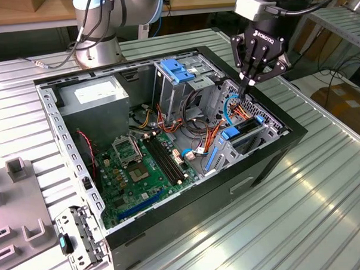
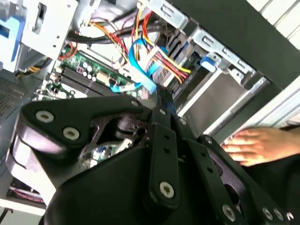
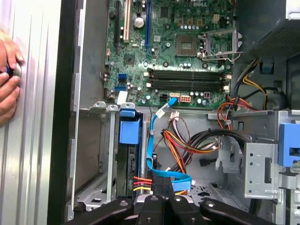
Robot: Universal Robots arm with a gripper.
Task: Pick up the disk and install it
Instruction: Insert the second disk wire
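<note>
In the first wrist view the disk [image 3: 125, 161] stands edge-on in its bay, mostly hidden by the metal cage. A hand [image 3: 8, 79] is cut off at the frame's left edge. The jaws' tips sit closed.

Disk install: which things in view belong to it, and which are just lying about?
Part of the job:
- gripper, over the case's drive end
- disk, inside the case
- computer case

Lying about:
- grey fixture
- metal bracket
- cardboard box
- hand resting beside the case
</note>
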